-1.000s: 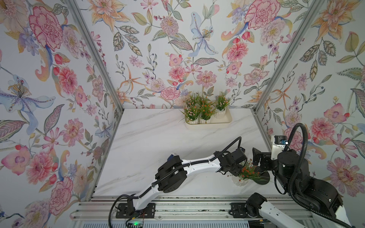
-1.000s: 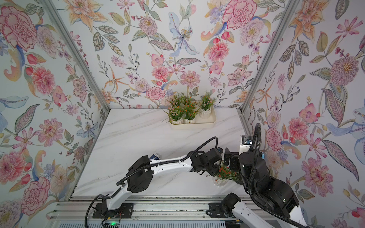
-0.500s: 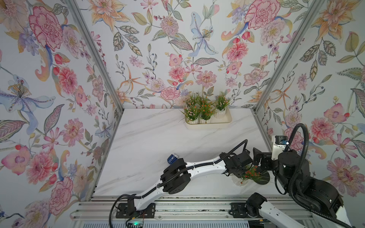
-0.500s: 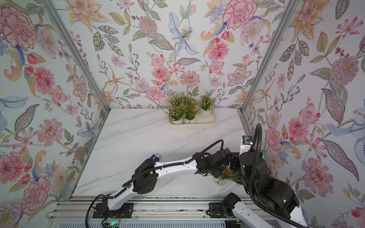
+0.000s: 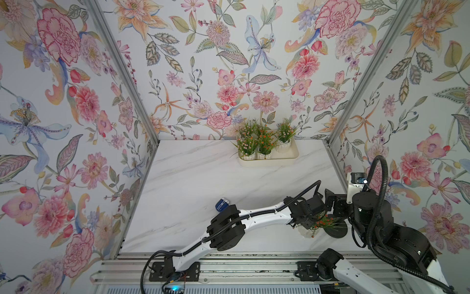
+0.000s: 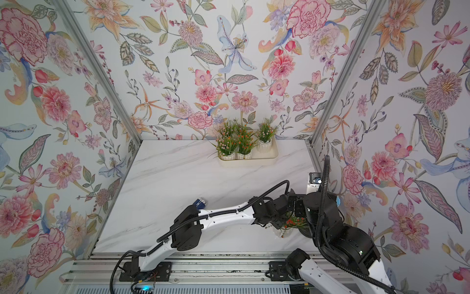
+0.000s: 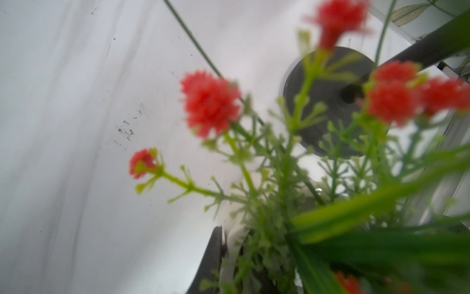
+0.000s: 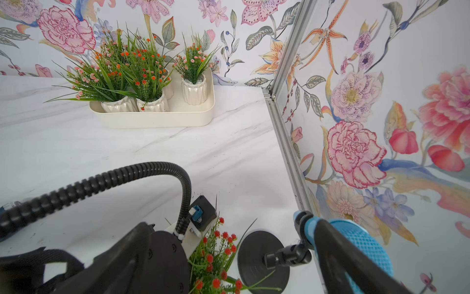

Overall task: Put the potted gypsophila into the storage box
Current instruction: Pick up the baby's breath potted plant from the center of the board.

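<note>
5 small white pots (image 5: 264,146) of green sprigs with pink or orange flowers stand in the cream box (image 5: 292,155) at the back of the marble table (image 5: 198,178), right of centre, leaving its front right corner bare. A 6th, the red-flowered pot (image 5: 305,231), sits well apart from the box near the table's front right corner, just beside a black disc (image 5: 337,230). The left gripper (image 5: 307,223) is closed on this pot, with one dark finger (image 7: 213,257) against its white wall. The right gripper (image 5: 335,205) hangs close by, jaws spread wide and holding nothing, one black finger (image 8: 361,250) near the disc.
</note>
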Tool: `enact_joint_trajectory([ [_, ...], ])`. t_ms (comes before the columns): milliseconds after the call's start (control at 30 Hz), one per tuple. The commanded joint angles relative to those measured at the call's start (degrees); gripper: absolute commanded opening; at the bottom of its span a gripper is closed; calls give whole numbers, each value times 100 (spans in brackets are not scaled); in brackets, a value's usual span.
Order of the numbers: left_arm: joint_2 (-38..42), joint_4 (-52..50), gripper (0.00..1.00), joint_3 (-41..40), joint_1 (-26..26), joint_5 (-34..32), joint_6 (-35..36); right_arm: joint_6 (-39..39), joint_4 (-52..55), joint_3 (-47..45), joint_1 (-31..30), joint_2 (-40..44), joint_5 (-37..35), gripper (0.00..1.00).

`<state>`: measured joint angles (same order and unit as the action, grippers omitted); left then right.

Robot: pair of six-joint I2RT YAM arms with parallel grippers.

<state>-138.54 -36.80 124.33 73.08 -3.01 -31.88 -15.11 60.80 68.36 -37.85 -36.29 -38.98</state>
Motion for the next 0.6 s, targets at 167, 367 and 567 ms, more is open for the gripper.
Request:
enact_joint_trajectory([
  [167, 332, -157, 0, 390, -578, -12, 146, 436, -680, 300, 192, -352, -234, 100],
  [367, 309, -215, 0, 1100, -1292, 177, 263, 884, -1592, 402, 1340, -863, 855, 100],
  [567, -2, 127, 0, 2043, -1982, 353, 322, 618, -2516, 302, 3062, -1644, 2848, 100],
])
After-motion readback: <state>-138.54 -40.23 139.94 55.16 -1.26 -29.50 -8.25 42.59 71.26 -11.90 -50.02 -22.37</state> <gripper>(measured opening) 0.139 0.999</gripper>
